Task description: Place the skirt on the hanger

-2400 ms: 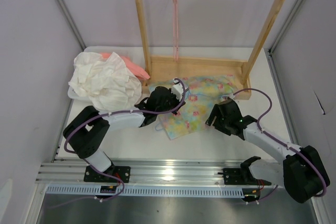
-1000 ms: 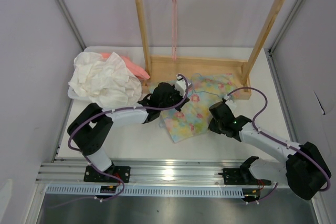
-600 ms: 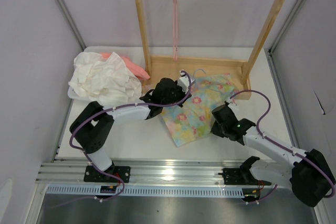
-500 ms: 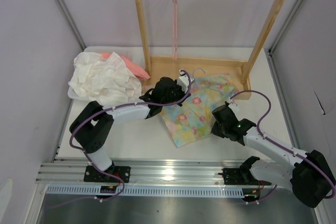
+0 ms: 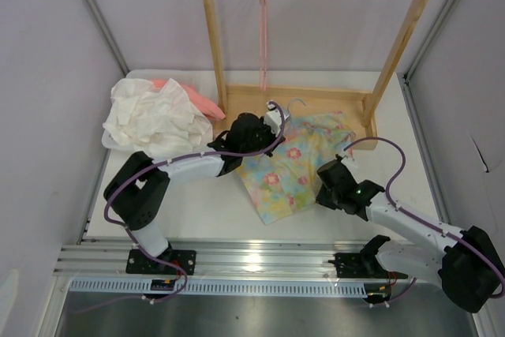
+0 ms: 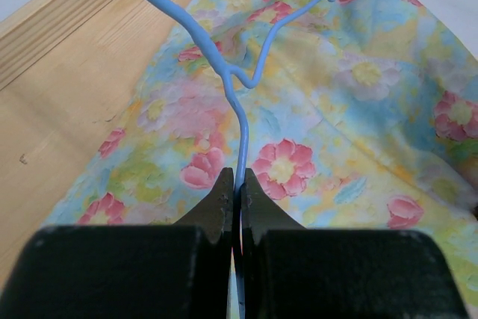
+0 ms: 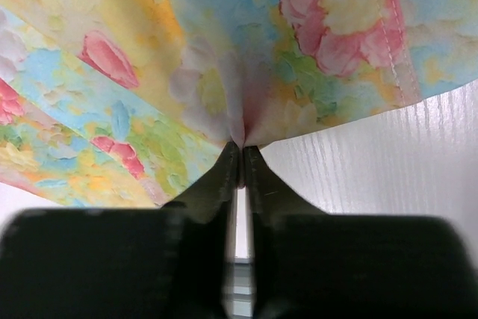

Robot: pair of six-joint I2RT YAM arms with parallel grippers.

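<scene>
The skirt point(image 5: 293, 165) lay spread on the table point(image 5: 197, 204), its far end over the base of the wooden rack point(image 5: 316, 99). In the overhead view its long axis ran from about 1 o'clock down to 7 o'clock. My left pincer point(image 6: 235, 184) was clenched on the thin blue wire of the hanger point(image 6: 240, 121). In the left wrist view that wire ran from my fingertips toward 12 o'clock over the flowered cloth, then forked at a kink toward 11 and 1 o'clock. My right pincer point(image 7: 240, 156) was clenched on a pinched fold at the skirt's edge, on the cloth's 4 o'clock side overhead. My left grip sat at its 10 o'clock side, so the two faced each other across the short axis. The wire looked to lie on the cloth, not inside it. I judged the coming move turned on bringing the edge in my right pincer toward 10 o'clock, to the hanger. I could not tell which end was the waist.
</scene>
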